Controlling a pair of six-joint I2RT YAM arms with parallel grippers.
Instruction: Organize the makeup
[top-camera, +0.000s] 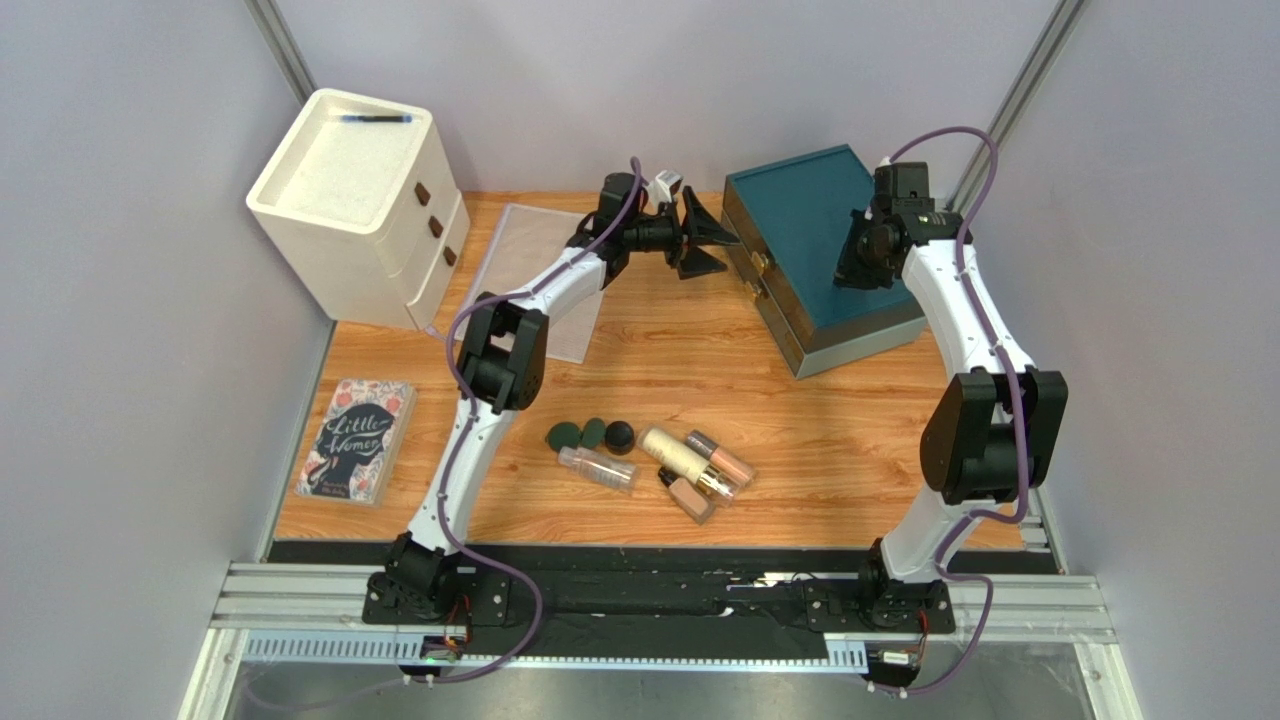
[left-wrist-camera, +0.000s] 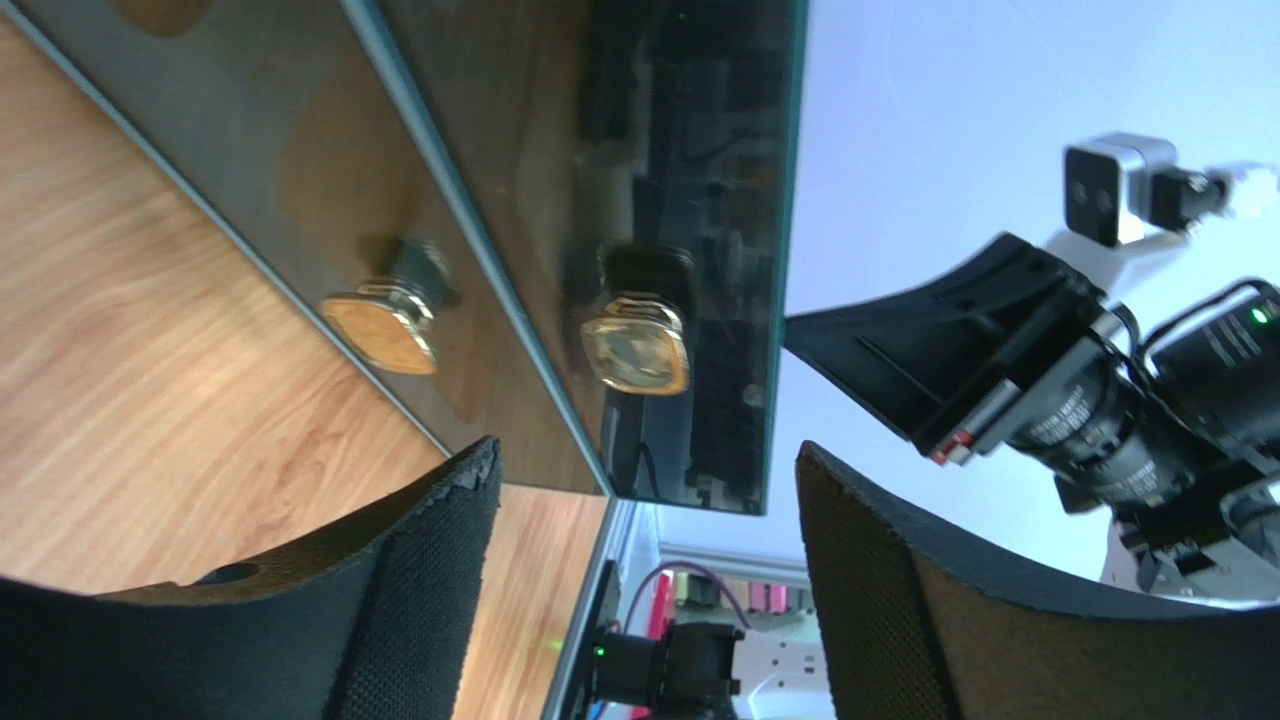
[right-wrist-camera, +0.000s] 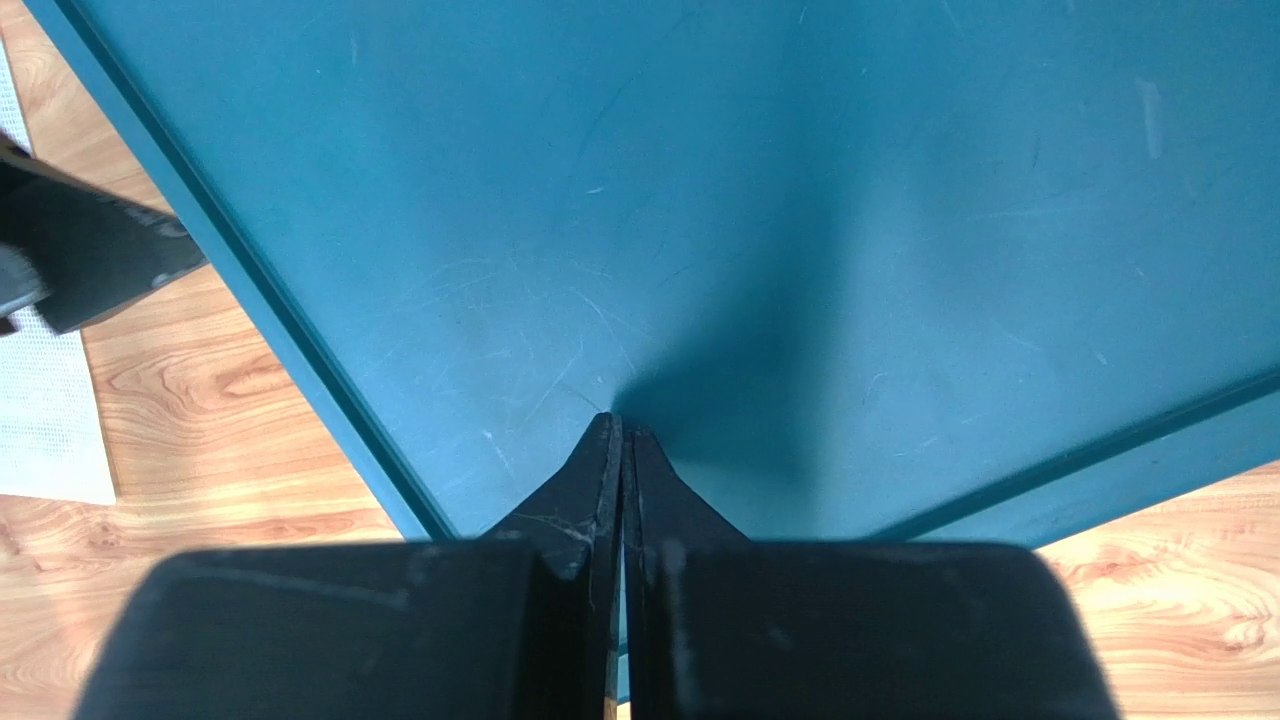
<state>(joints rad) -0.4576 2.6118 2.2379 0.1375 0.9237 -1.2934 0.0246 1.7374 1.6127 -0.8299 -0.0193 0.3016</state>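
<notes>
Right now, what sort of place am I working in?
Probably a robot test booth, not a real home: plain grey walls box in a wooden table, a metal rail runs along its near edge, and makeup lies near a teal case.

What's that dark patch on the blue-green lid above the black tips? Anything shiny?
Right wrist view: the patch is a soft shadow cast by the right gripper on the teal box; fine scratches show sharp. Left wrist view: its dark side is glossy, the gold knobs glinting.

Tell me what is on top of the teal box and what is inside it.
On the teal box only the right gripper, shut, tips at the closed lid. The inside is hidden.
</notes>
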